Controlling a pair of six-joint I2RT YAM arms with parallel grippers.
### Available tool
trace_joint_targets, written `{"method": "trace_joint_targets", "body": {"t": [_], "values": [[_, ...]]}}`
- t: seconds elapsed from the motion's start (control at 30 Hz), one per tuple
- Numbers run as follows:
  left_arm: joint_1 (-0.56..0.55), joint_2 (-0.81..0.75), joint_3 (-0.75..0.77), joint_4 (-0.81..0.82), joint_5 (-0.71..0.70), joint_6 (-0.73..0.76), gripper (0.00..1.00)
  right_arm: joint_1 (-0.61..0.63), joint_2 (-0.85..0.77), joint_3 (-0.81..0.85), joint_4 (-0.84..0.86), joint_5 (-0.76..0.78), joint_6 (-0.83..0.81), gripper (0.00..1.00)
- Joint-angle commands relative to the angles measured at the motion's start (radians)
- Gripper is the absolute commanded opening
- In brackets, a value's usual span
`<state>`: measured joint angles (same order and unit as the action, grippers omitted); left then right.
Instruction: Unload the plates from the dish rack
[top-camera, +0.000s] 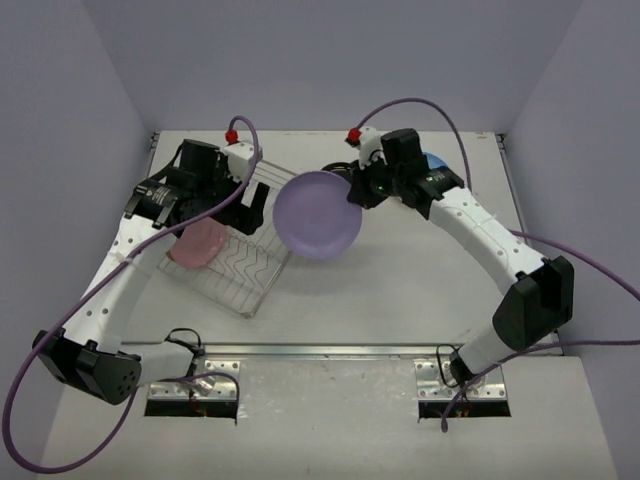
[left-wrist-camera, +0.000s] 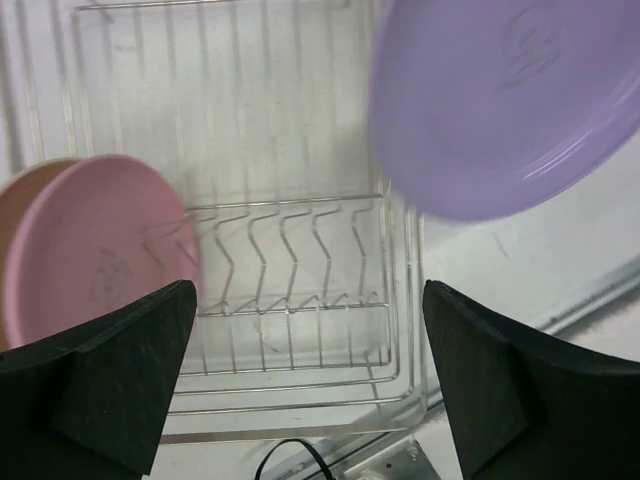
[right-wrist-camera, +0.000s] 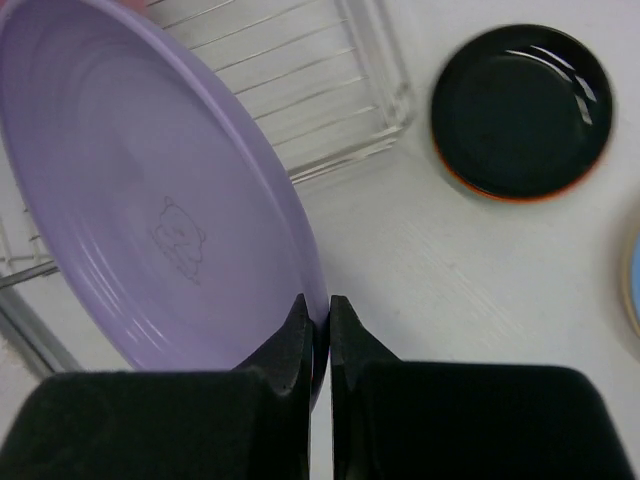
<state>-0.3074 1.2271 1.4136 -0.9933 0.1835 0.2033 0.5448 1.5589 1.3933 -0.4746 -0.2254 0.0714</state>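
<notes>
Lavender plate (top-camera: 318, 215), tilted up on edge, is pinched at its rim between the narrowly closed jaws of the right claw (right-wrist-camera: 316, 305), above the middle of the worktop (top-camera: 400, 290) and just beside the dish rack (top-camera: 245, 268). The silver wire rack sits toward the worktop's left edge. A pink plate (left-wrist-camera: 95, 250) stands in one end of it, with a tan plate (left-wrist-camera: 18, 200) behind. The left claw (left-wrist-camera: 308, 295) hangs wide open over the rack, gripping nothing. Near the far edge a black plate (right-wrist-camera: 522, 108) lies on an orange plate (right-wrist-camera: 470, 186), with a blue plate (top-camera: 435, 160) close by.
</notes>
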Motion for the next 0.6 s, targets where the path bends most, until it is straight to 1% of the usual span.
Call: {"method": "trace_joint_targets", "body": {"t": [0.0,0.03,0.1,0.27,0.33,0.43,0.57], "values": [[0.059,-0.047,0.054,0.095,-0.172,-0.044,0.96,-0.259,0.025,0.020,0.040,-0.019,0.140,0.00],[0.064,-0.053,0.059,0.101,-0.181,-0.048,0.97,-0.329,0.057,0.027,0.037,-0.026,0.182,0.00],[0.065,-0.065,0.065,0.116,-0.228,-0.062,1.00,-0.425,0.112,0.050,0.036,-0.042,0.247,0.00],[0.081,-0.061,0.059,0.120,-0.260,-0.070,1.00,-0.625,0.274,0.160,-0.009,-0.097,0.399,0.00],[0.088,-0.058,0.054,0.120,-0.259,-0.073,1.00,-0.657,0.309,0.198,-0.009,-0.082,0.417,0.00],[0.093,-0.056,0.042,0.123,-0.247,-0.077,1.00,-0.711,0.404,0.283,-0.010,-0.067,0.461,0.00],[0.099,-0.052,0.034,0.125,-0.237,-0.077,1.00,-0.745,0.498,0.375,-0.012,-0.060,0.507,0.00]]}}
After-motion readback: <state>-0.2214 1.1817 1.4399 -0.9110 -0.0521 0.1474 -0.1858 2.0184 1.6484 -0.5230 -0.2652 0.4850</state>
